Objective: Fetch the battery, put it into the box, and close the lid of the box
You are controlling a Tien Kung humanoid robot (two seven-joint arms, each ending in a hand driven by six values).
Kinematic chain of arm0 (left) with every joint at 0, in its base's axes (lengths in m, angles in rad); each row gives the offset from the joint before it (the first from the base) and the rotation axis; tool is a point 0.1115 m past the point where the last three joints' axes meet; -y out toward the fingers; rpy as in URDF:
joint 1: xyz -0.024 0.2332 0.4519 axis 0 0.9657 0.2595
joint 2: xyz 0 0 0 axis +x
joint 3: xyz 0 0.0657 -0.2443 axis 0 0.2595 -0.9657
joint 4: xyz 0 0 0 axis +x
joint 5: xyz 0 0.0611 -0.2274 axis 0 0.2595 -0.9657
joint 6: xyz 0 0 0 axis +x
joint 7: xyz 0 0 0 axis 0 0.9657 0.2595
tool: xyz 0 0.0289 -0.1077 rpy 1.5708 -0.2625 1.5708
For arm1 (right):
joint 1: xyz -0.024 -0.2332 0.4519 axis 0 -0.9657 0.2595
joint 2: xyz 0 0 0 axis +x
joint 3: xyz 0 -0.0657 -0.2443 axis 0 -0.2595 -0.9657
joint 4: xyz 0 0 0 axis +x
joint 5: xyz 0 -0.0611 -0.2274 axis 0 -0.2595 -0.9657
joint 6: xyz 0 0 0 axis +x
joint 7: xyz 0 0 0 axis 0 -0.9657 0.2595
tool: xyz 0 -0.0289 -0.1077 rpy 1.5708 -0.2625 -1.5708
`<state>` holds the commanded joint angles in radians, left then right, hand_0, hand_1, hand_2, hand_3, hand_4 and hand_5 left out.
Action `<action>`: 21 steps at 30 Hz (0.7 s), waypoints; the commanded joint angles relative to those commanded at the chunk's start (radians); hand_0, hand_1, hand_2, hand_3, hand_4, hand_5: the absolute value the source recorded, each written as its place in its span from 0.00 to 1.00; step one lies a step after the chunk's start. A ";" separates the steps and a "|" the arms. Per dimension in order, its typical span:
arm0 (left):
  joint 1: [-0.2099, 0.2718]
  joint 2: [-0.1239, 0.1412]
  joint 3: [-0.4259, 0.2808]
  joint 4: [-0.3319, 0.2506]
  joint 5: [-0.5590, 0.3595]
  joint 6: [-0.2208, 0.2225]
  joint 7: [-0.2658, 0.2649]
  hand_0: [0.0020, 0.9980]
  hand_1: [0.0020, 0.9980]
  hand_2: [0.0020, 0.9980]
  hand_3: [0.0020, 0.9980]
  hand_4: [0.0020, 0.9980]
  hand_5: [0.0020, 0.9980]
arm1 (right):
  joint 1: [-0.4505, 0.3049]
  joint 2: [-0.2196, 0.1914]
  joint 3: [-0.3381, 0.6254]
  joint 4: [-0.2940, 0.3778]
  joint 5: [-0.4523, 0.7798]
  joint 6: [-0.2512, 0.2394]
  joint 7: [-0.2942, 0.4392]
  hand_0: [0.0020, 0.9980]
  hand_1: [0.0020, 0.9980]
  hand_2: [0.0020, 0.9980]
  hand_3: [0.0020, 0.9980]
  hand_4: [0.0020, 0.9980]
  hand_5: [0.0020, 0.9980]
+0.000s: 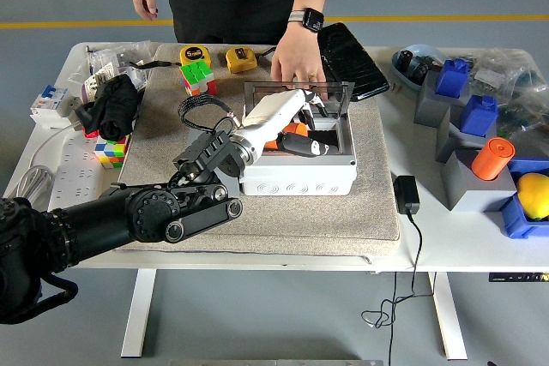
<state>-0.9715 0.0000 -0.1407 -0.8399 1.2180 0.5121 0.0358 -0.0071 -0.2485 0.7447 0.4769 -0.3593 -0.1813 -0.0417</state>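
Note:
A white box (298,176) stands on the grey mat, its clear lid (330,90) raised at the back. A black battery (302,147) lies inside it beside an orange item (294,129). My left hand (310,107), white with dark fingers, reaches over the box from the left, above the battery and close under the lid. Its fingers look relaxed and hold nothing. A person's hand (296,64) rests on the lid's top edge from the far side.
Tape measures (195,54) and puzzle cubes (198,76) lie behind the box on the left. A black case (350,59) lies behind it on the right. A charger (407,194) sits off the mat. Blue and grey blocks with an orange cylinder (492,159) crowd the right.

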 joint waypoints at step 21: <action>0.097 0.000 -0.191 -0.198 0.013 0.007 -0.084 0.39 0.54 0.52 0.55 1.00 0.44 | -0.009 0.007 0.019 -0.003 0.000 0.000 0.002 0.62 0.63 0.65 0.59 0.99 0.53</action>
<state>-0.8743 0.0000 -0.3321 -1.0377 1.2309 0.5190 -0.0483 -0.0158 -0.2412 0.7638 0.4739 -0.3597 -0.1809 -0.0394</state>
